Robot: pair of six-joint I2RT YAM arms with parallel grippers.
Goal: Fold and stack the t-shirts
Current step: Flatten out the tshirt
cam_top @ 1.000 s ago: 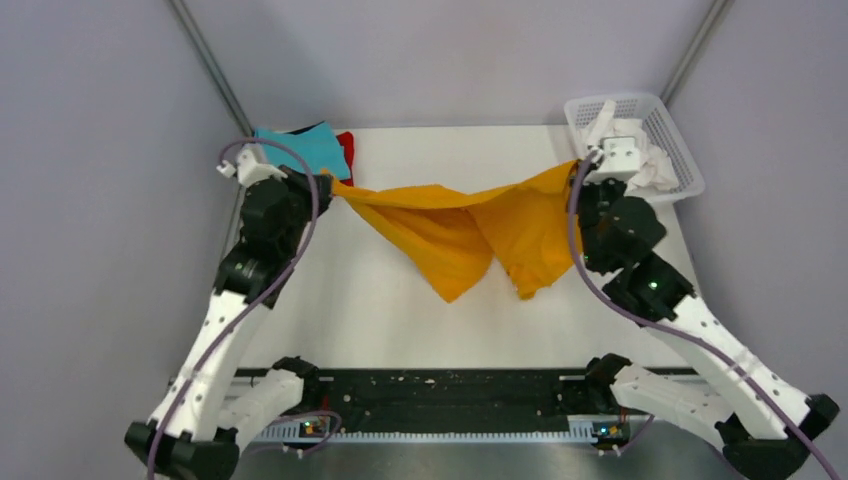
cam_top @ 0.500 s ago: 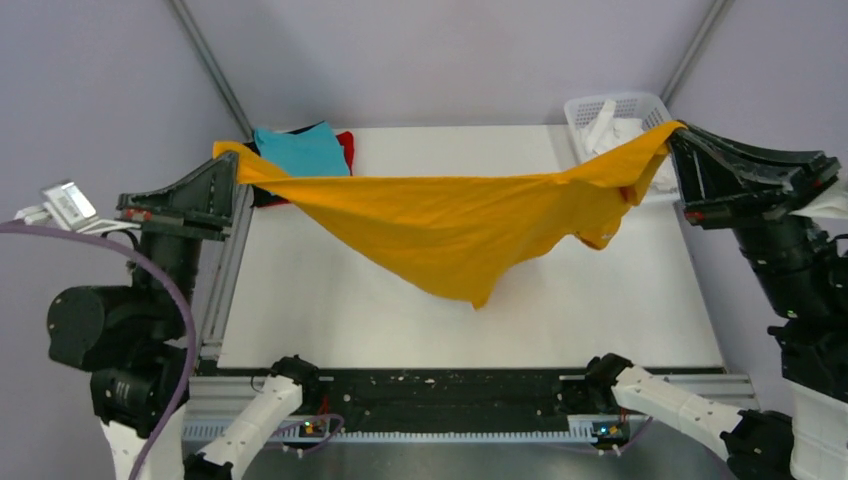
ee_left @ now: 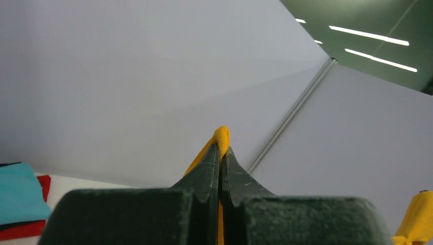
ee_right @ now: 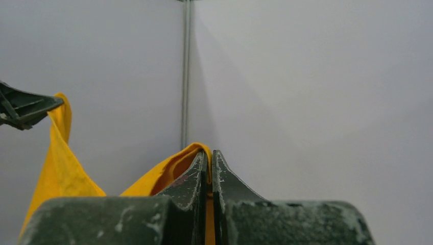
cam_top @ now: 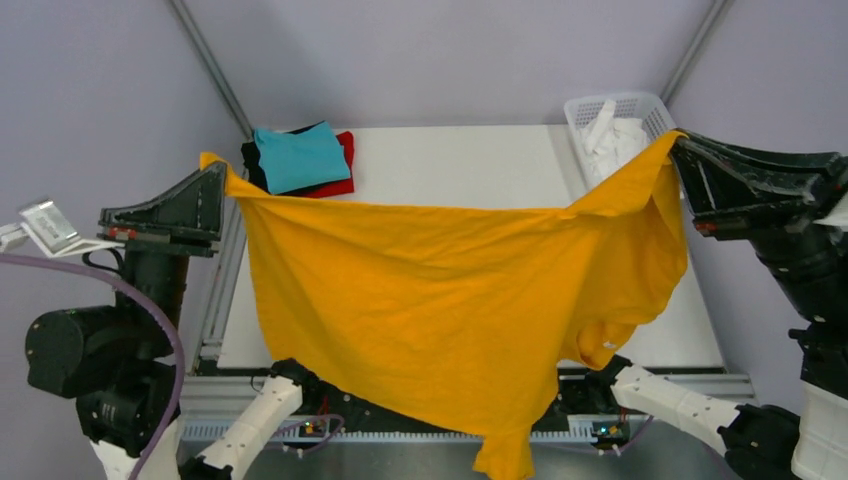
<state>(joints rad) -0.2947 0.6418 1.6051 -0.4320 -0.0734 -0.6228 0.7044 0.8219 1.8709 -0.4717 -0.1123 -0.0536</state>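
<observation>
You are holding the mustard-orange t-shirt (cam_top: pixel 430 300) spread between the left gripper (cam_top: pixel 222 170) and right gripper (cam_top: pixel 677 141). Both are clamping its upper corners, and it is hanging, seemingly clear of the table (cam_top: pixel 460 162).

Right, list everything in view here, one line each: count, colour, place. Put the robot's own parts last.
hanging t-shirt: one, mustard-orange, spread in the air between the two grippers
teal t-shirt: one, teal, top of the folded pile at the table's far left corner
black t-shirt: one, black, under the teal one, showing at the pile's left edge
red t-shirt: one, red, under the teal one, showing at the pile's right edge
basket: one, white, far right corner
basket contents: count unclear, white, crumpled
table: one, white
left gripper: one, black, raised, shut on a shirt corner
right gripper: one, black, raised, shut on the opposite corner
</observation>
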